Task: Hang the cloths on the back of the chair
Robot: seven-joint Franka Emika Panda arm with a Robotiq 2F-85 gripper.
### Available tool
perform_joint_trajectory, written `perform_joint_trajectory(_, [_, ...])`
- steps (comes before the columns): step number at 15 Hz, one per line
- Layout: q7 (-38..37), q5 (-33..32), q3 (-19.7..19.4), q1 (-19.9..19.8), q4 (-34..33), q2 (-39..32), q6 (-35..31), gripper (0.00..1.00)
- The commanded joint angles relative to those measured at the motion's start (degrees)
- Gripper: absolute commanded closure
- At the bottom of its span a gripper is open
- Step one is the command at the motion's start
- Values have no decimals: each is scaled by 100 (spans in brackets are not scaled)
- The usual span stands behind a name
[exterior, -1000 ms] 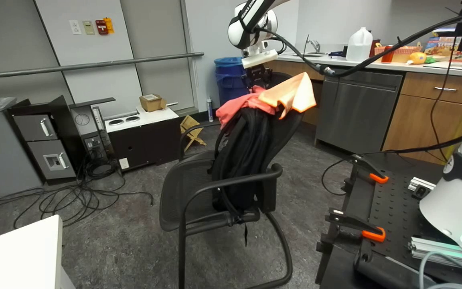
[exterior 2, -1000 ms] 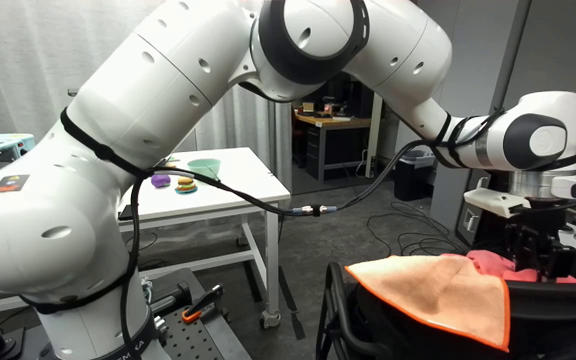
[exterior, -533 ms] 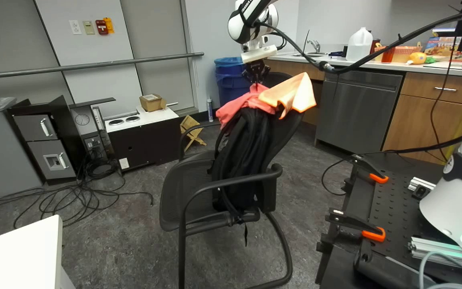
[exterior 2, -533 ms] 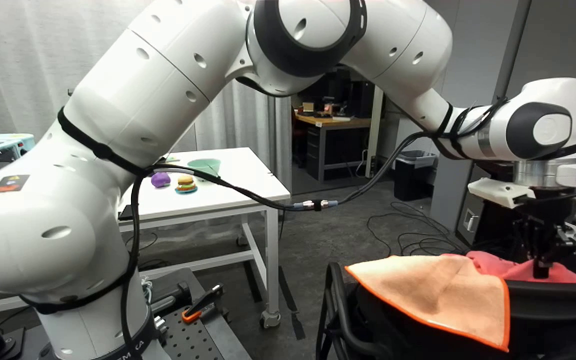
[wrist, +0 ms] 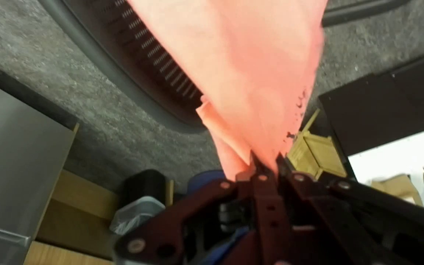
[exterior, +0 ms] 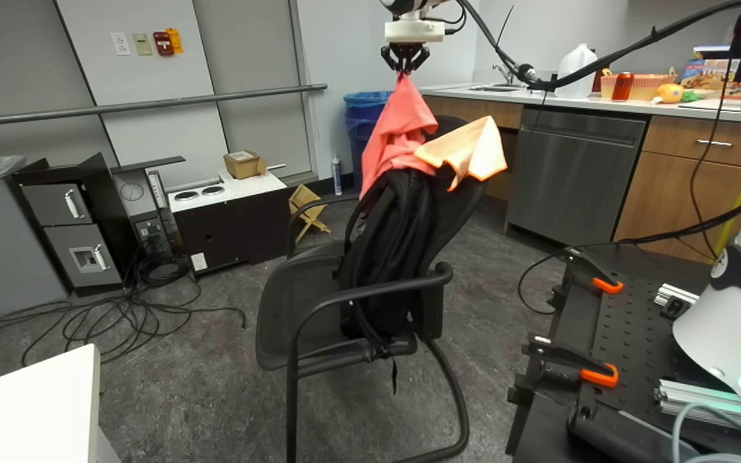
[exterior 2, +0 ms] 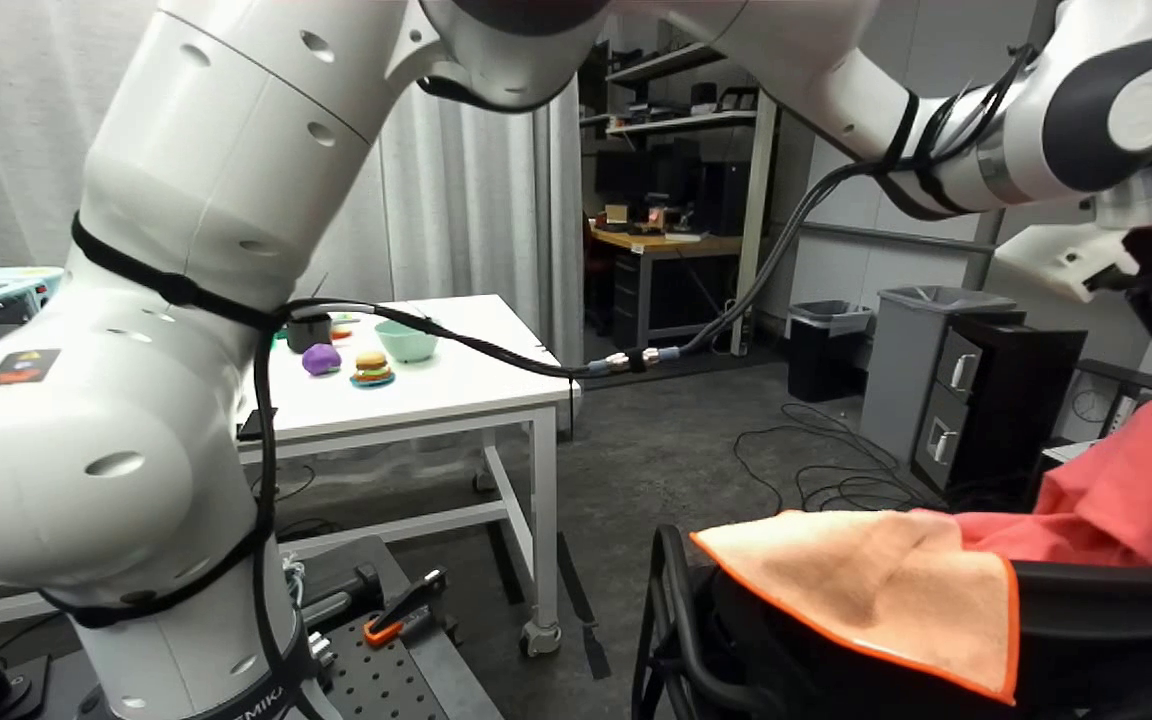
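Orange cloth [exterior: 470,148]: over the chair back [exterior 2: 1116,605], near side, seemingly done.
Red cloth [exterior: 398,125]: clamped in my jaws; draping it probably remains.

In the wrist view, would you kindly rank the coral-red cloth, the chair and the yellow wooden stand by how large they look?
Largest to smallest:
1. Coral-red cloth
2. Chair
3. Yellow wooden stand
Nearness to the camera enlarges the cloth; true sizes are unsure.
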State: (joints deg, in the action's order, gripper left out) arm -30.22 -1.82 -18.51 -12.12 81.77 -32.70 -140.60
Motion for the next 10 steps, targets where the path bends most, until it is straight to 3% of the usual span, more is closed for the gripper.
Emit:
perform_joint_trajectory(1, [-547, -37, -225, 131, 554, 727, -765, 99])
perform_joint_trajectory(6, [-1026, 11, -382, 69, 884, 1392, -1287, 99])
perform_joint_trajectory(10, [-268, 690, -67, -328, 1171, 2015, -894, 99])
